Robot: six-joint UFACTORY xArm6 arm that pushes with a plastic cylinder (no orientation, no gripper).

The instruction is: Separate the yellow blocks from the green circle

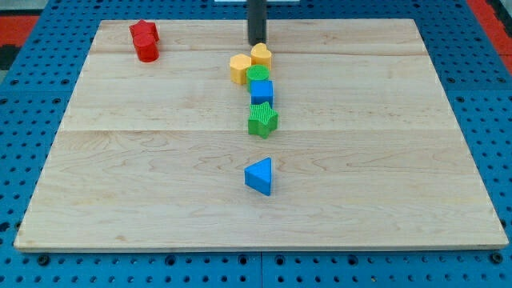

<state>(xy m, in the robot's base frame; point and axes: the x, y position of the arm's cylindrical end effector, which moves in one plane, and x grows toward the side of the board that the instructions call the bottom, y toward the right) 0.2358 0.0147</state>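
Two yellow blocks sit near the view's top centre: a yellow hexagon-like block (240, 68) and a yellow heart-like block (261, 55). The green circle (258, 75) touches both, just below them. My tip (256, 42) stands just above the yellow heart block, almost touching its top edge. A blue cube (262, 91) sits directly below the green circle, and a green star (262, 120) sits below the cube, so these blocks form a column.
Two red blocks (145, 40) lie together at the view's top left. A blue triangle (259, 176) lies alone below the column, toward the view's bottom. The wooden board (120, 176) rests on a blue perforated table.
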